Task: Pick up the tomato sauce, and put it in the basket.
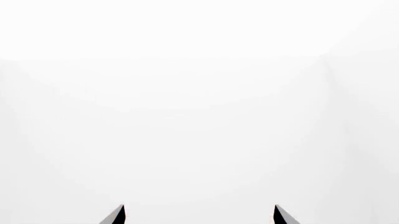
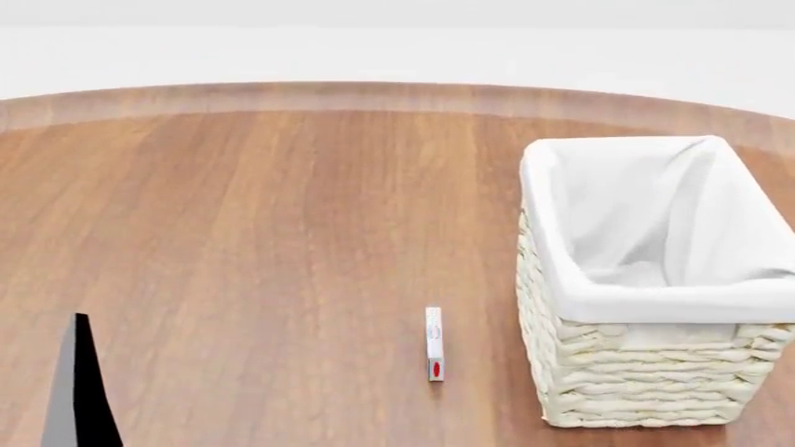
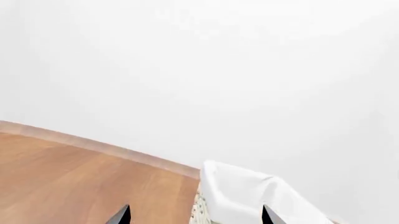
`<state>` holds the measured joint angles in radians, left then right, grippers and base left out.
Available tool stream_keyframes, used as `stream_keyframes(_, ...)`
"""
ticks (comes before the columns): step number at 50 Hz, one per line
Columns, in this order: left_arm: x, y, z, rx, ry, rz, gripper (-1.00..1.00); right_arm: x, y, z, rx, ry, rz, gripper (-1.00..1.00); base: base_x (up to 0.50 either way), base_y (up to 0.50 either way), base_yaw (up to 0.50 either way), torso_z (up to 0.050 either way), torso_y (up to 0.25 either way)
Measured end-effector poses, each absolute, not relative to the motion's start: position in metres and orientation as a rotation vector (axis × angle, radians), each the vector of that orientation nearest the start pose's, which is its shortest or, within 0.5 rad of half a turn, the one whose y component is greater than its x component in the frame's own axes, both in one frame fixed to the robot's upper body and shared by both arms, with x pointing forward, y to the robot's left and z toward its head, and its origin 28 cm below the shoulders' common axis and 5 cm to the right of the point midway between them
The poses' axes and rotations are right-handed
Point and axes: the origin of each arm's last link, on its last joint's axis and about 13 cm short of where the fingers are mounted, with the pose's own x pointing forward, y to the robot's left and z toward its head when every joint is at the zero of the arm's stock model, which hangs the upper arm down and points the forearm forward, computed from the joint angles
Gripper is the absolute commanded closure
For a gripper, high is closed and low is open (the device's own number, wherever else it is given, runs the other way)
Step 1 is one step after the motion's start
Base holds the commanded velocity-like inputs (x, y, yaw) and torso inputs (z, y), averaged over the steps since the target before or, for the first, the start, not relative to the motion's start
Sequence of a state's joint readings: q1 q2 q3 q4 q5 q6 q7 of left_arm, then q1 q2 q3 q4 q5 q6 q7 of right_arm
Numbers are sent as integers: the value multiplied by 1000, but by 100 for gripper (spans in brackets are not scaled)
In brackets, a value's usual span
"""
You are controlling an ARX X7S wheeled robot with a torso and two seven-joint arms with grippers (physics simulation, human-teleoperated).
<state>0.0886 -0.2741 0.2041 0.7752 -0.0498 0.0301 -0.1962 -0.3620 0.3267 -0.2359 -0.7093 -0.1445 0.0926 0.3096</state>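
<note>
The tomato sauce can is out of view in every frame. The basket (image 2: 646, 377) is cream wicker with a white cloth liner and stands on the right of the wooden table; nothing shows inside it. Its corner also shows in the right wrist view (image 3: 243, 196). My left gripper (image 1: 199, 215) has its two fingertips wide apart with nothing between them, facing a blank white background. One dark finger (image 2: 81, 391) of it shows at the head view's lower left. My right gripper (image 3: 194, 216) is open and empty, well back from the basket.
A thin white piece with a red mark (image 2: 434, 345) lies flat on the wooden table (image 2: 274, 242), left of the basket. The table's curved far edge (image 2: 372, 93) runs across the back, with white floor or wall beyond it.
</note>
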Motion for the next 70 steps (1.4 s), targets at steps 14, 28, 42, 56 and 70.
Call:
stream_keyframes(14,162,199,150,52,-670,-138,-100,109,-106,66,-211,-121,18,-100,0,0,0,0,0)
stream_keyframes(28,163,199,149,58,-667,-137,-100,102,-110,37,-125,33,10,-100,0,0,0,0,0)
stream_keyframes(42,164,199,147,57,-661,-137,-100,97,-112,18,-113,136,5,-100,0,0,0,0,0)
stream_keyframes(56,165,200,145,52,-656,-137,-100,93,-113,4,-113,222,4,-100,0,0,0,0,0)
stream_keyframes(70,164,199,145,54,-656,-141,-100,87,-113,-4,-107,259,5,-100,0,0,0,0,0)
